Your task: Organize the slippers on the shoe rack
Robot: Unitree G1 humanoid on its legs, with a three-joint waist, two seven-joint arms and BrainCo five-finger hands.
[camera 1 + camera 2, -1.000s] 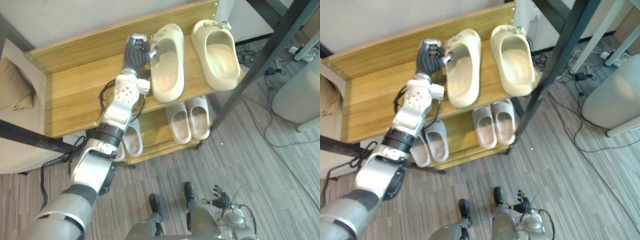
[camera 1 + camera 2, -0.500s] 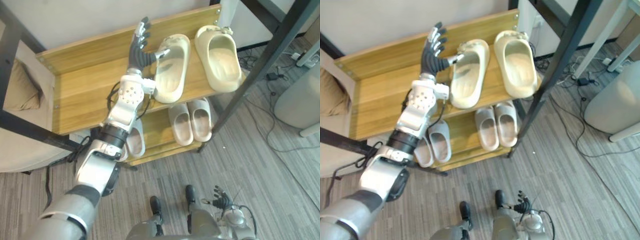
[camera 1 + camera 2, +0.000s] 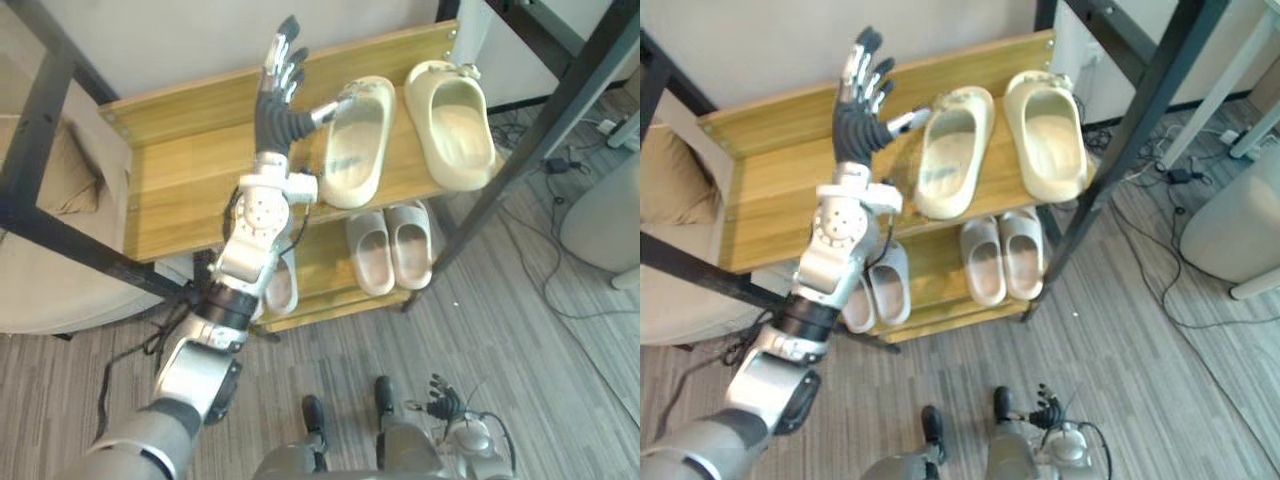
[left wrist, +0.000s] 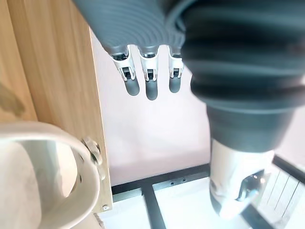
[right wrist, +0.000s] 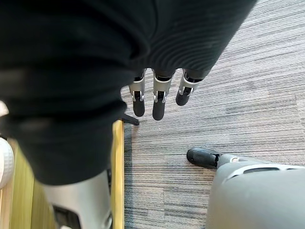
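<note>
Two cream slippers lie side by side on the top board of the wooden shoe rack (image 3: 180, 170): the left one (image 3: 355, 140) angled, the right one (image 3: 450, 125) straight. My left hand (image 3: 278, 100) is raised over the board just left of the angled slipper. It is open with its fingers spread and its thumb tip over that slipper's edge. Its fingers (image 4: 150, 83) look straight in the left wrist view, with the slipper (image 4: 43, 176) below them. A pale pair (image 3: 390, 248) sits on the lower shelf. Another pair (image 3: 878, 295) lies partly behind my arm. My right hand (image 3: 440, 402) hangs open near the floor.
A beige cushioned seat (image 3: 50, 190) stands left of the rack. Black metal frame bars (image 3: 540, 140) slant past the rack's right end. A pale round bin (image 3: 610, 210) and loose cables (image 3: 560, 165) are on the grey carpet at the right.
My left hand, curled at the left cream slipper a second ago, has let go, opened and lifted above the board. The slipper now lies angled. The camera has shifted.
</note>
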